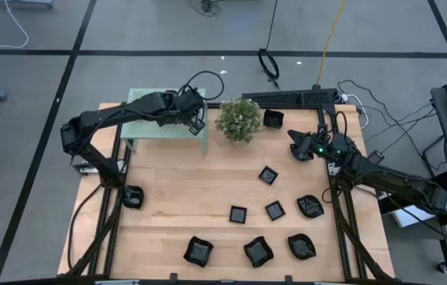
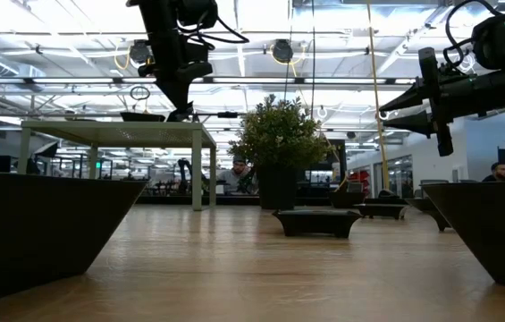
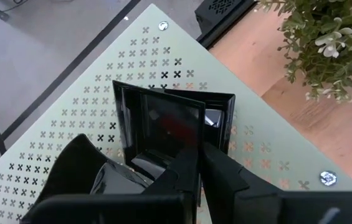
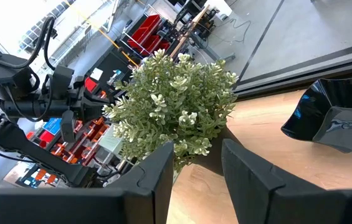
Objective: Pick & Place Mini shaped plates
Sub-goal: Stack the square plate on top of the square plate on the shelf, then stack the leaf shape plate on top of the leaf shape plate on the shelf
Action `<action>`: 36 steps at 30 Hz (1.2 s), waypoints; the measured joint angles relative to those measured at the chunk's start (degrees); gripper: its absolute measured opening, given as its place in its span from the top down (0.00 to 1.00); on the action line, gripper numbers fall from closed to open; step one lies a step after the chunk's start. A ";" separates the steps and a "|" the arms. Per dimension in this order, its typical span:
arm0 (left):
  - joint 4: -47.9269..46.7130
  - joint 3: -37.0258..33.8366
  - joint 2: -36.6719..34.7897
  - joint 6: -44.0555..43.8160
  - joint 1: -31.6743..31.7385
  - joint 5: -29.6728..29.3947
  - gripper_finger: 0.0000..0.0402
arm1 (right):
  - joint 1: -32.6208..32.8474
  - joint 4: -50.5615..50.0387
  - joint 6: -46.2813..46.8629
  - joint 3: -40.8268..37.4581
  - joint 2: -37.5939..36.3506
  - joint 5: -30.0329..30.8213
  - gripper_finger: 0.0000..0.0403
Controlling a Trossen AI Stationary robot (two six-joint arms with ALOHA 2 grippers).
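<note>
Over the green perforated stand, the left claw pinches a square plate.

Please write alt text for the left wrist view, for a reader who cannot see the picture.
The left gripper is shut on the rim of a square black plate, holding it just over a pale green perforated stand. A leafy potted plant stands beyond, on the wooden table.
</note>
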 joint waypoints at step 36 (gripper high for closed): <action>-35.93 -3.51 -5.99 -12.75 -10.93 19.63 0.68 | 0.01 -0.01 -0.01 0.00 0.00 0.00 0.69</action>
